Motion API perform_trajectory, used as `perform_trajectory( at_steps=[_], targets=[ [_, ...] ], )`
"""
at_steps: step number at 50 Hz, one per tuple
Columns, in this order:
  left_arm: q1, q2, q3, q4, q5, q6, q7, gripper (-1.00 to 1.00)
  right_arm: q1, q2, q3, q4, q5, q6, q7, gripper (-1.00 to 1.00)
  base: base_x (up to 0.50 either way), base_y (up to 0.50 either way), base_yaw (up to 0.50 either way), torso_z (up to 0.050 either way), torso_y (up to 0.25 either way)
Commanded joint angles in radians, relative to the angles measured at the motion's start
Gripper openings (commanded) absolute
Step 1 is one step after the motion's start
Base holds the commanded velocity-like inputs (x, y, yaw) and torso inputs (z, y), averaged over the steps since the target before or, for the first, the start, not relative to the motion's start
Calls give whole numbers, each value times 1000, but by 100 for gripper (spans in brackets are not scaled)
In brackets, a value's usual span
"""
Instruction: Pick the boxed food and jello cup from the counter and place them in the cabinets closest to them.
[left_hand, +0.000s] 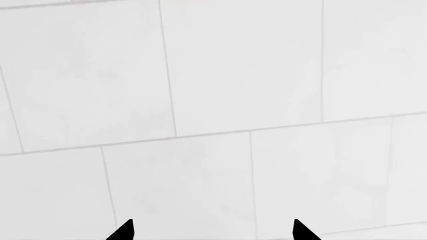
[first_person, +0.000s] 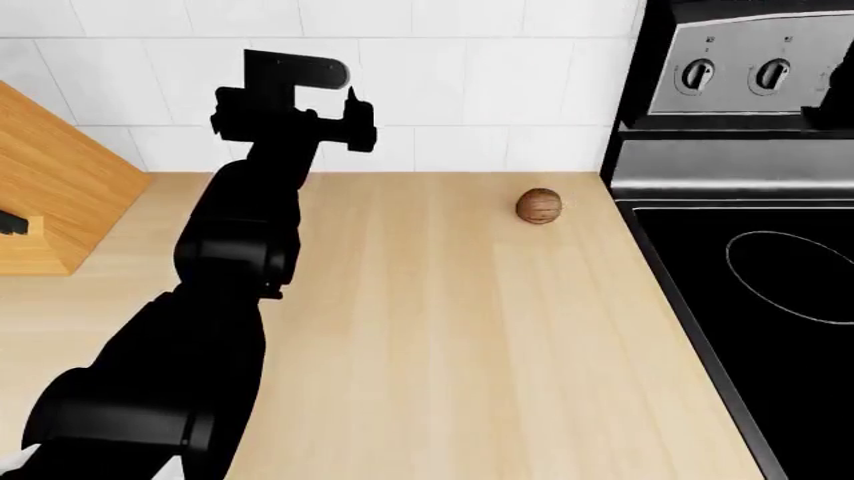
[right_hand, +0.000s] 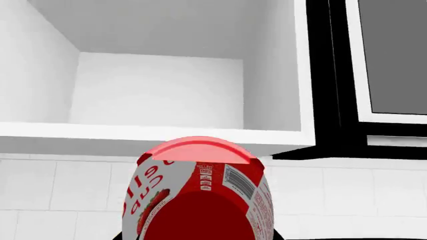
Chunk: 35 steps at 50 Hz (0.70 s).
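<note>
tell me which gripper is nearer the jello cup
Right. The jello cup fills the right wrist view close up, raised just below the open cabinet. The left gripper is up by the tiled wall, its camera showing only tiles.

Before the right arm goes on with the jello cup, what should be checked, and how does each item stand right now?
1. Jello cup in the right gripper: ok, the right wrist view shows it close up in front of the camera; the fingers themselves are hidden.
2. Cabinet open: ok, no door blocks its interior.
3. Cabinet has room: ok, the visible inside is bare.
4. Cup above the shelf edge: not ok, it sits below the edge.
5. Left gripper free: ok, tips apart, only wall tile ahead.
6. Boxed food placed: cannot tell, it shows in no view.
</note>
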Motion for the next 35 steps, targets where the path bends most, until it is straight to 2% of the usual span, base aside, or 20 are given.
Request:
perform_trajectory(
  at_steps=[1,15,28,35],
  targets=[
    [2,0,11,0,1,1,-11,100,22,-60,243,111,83,144,0,-100,0,0,0,0,0],
    [1,0,21,0,-1,-3,-22,100,22,-319,429,456,35,443,0,-100,0,0,0,0,0],
    [0,0,32,0,-6,-18,-31,100,22,-659,679,890,-136,861,0,-100,0,0,0,0,1],
    [1,1,35,0,-5,-25,-33,100,22,-776,772,1140,-220,992,0,-100,0,0,0,0,0]
  ],
)
